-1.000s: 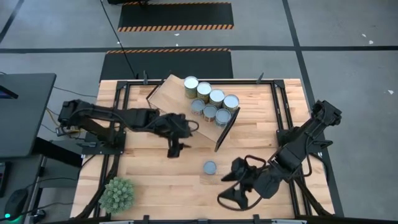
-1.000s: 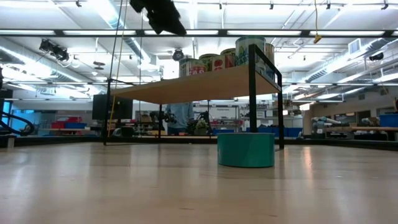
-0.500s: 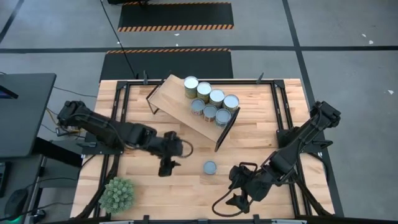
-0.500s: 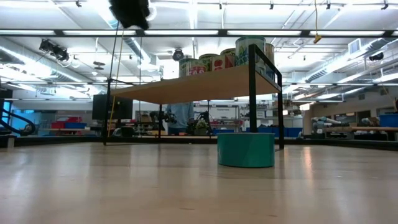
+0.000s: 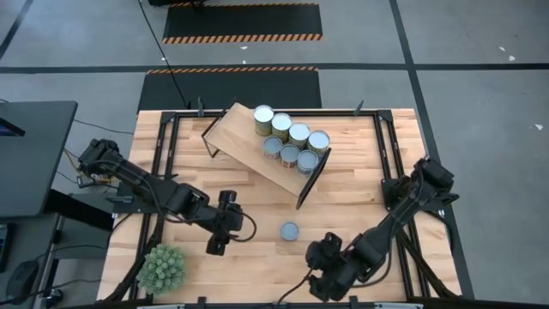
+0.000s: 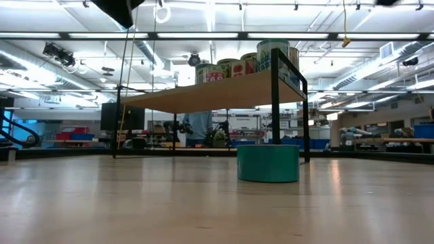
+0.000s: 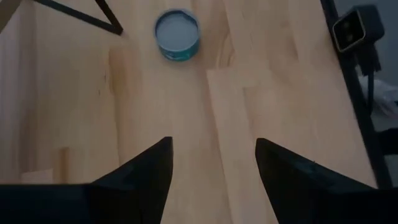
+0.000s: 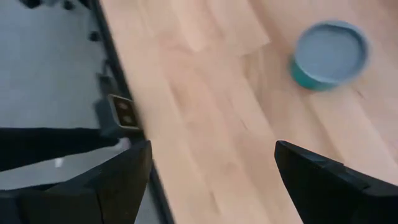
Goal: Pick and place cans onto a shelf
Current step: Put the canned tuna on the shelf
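Several cans [image 5: 292, 142] stand upright in a cluster on the right end of the skewed light-wood shelf [image 5: 249, 146]; they also show in the low view [image 6: 244, 64] on the shelf board [image 6: 203, 95]. One short can [image 5: 290, 230] with a blue-grey top and teal side stands on the table in front of the shelf. It also shows in the low view [image 6: 268, 163], the left wrist view [image 7: 177, 34] and the right wrist view [image 8: 329, 53]. My left gripper [image 5: 213, 247] is open and empty, left of this can. My right gripper [image 5: 310, 287] is open and empty, near the table's front edge.
A spiky green plant ball [image 5: 161, 268] sits at the table's near left corner, close to my left gripper. Black frame rails [image 5: 167, 154] run along the table's sides. Bare tabletop [image 5: 257, 257] lies between the two grippers and the lone can.
My left gripper has drawn back from the shelf toward the table's near left, staying above the table. My right gripper has come down toward the table. The cans and the shelf have not moved.
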